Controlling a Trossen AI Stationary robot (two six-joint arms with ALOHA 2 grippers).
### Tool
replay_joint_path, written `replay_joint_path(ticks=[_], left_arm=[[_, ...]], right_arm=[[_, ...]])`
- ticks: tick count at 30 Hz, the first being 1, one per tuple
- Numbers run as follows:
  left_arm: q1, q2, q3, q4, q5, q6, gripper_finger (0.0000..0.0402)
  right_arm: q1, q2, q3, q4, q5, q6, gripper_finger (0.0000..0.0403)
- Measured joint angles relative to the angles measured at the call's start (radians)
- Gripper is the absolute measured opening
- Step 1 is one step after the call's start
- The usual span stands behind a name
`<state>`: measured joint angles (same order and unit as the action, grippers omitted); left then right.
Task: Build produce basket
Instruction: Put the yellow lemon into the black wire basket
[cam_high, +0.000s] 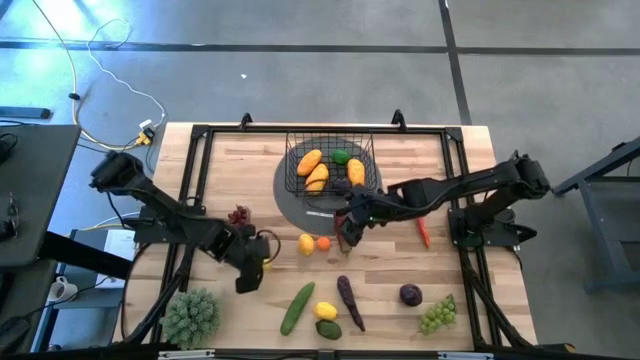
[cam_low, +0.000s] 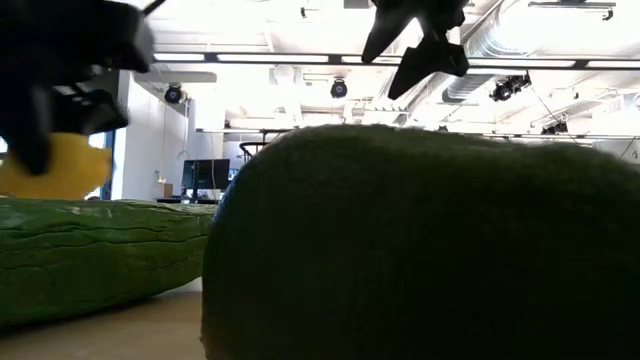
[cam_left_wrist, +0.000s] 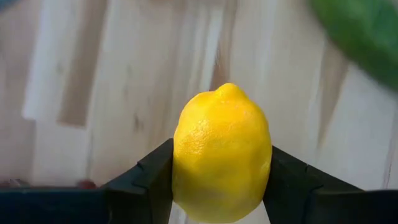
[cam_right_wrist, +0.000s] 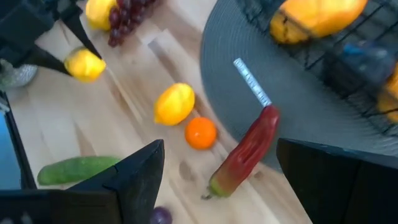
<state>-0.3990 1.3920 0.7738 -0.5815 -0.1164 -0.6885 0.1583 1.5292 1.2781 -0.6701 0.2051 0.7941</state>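
The black wire basket (cam_high: 293, 168) stands on a flat grey disc (cam_high: 297, 203) at the table's far middle. It holds orange-yellow fruits (cam_high: 312, 168) and a green lime (cam_high: 341, 156). My left gripper (cam_high: 260, 262) is left of centre, shut on a lemon (cam_left_wrist: 221, 149). My right gripper (cam_high: 347, 226) hovers open at the disc's near rim. A red chili (cam_right_wrist: 244, 154) lies below and between its fingers (cam_right_wrist: 146, 171), untouched, with its upper end on the disc. In the low view the left gripper (cam_low: 45, 110) and right gripper (cam_low: 420, 40) hang above the table. My left gripper pinches the lemon between its two fingers (cam_left_wrist: 146, 177), one on each side of its belly (cam_left_wrist: 186, 168). The lemon's pointed end (cam_left_wrist: 229, 90) faces away from the gripper. The lemon (cam_low: 55, 170) hangs under the gripper, lifted clear of the table.
Loose produce lies on the wooden table: lemon (cam_high: 306, 243), orange (cam_high: 323, 242), purple grapes (cam_high: 238, 215), cucumber (cam_high: 297, 308), eggplant (cam_high: 349, 302), plum (cam_high: 410, 294), green grapes (cam_high: 438, 314), a second chili (cam_high: 423, 232), a leafy green bunch (cam_high: 190, 315). A dark green fruit (cam_low: 420, 250) fills the low view.
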Motion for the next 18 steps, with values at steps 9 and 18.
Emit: replay_joint_path(ticks=[9, 18], left_arm=[[0.162, -0.058, 0.000, 0.121, -0.004, 0.096, 0.0178], [0.333, -0.098, 0.000, 0.324, 0.000, 0.170, 0.0178]], right_arm=[[-0.104, -0.055, 0.001, 0.001, 0.000, -0.091, 0.0291], [-0.211, -0.099, 0.002, 0.001, -0.001, -0.178, 0.0291]])
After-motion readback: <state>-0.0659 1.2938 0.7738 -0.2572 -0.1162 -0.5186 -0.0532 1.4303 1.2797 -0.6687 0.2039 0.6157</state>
